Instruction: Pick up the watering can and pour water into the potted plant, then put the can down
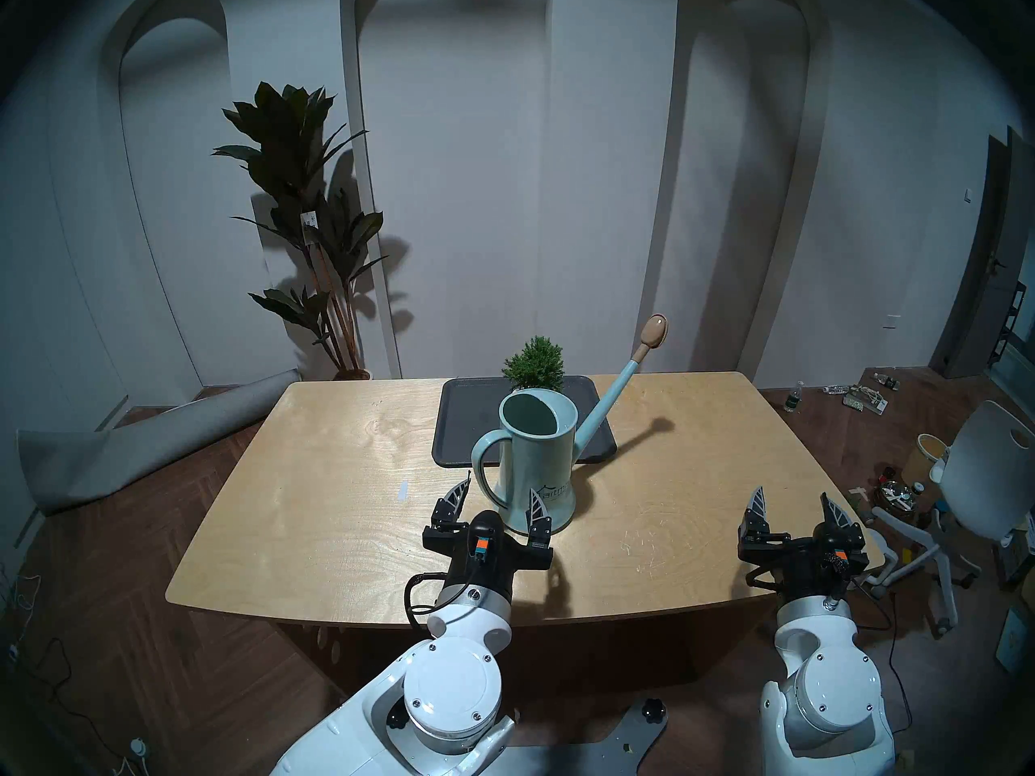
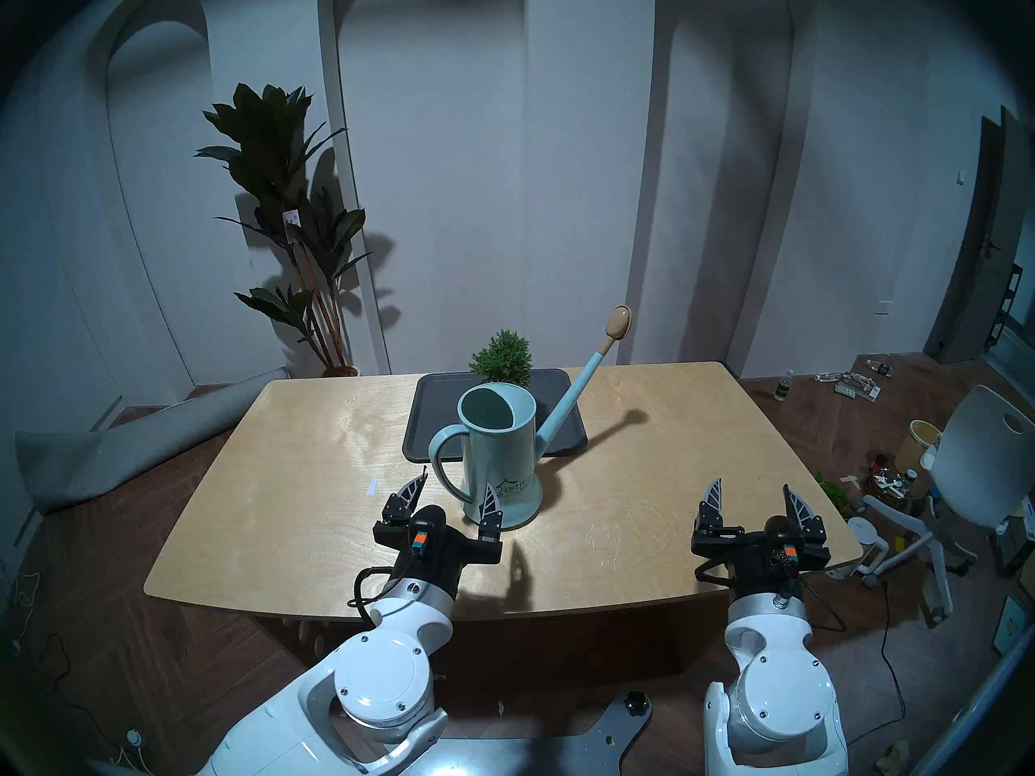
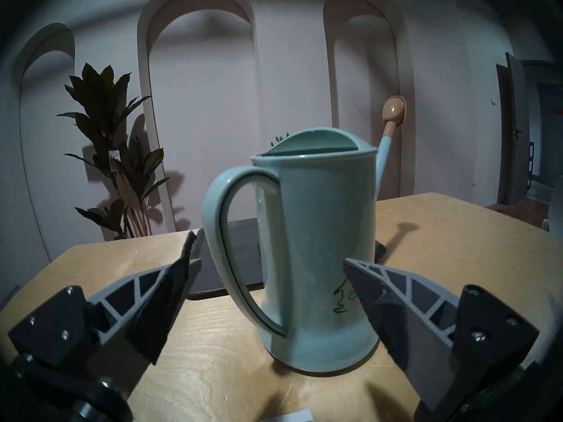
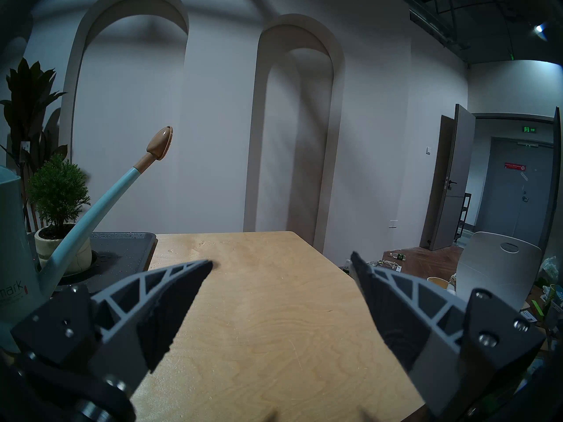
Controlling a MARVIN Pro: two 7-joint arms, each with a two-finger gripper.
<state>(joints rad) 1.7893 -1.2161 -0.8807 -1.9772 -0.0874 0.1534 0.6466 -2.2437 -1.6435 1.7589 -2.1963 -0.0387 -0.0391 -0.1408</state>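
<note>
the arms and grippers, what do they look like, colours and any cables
Both arms have glossy white shells with white round joint caps and black wrist housings. The left gripper and right gripper each carry two pointed grey fingers with a triangular lattice and black pads. Each wrist bears a small orange-and-teal tag, and black cables loop beside it.

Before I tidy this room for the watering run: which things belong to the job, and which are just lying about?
Belongs to the job:
watering can
potted plant
left gripper, open by the can's handle

Just lying about:
dark tray under the plant
tall floor plant
white chair
rolled grey mat
right gripper, open, idle
</note>
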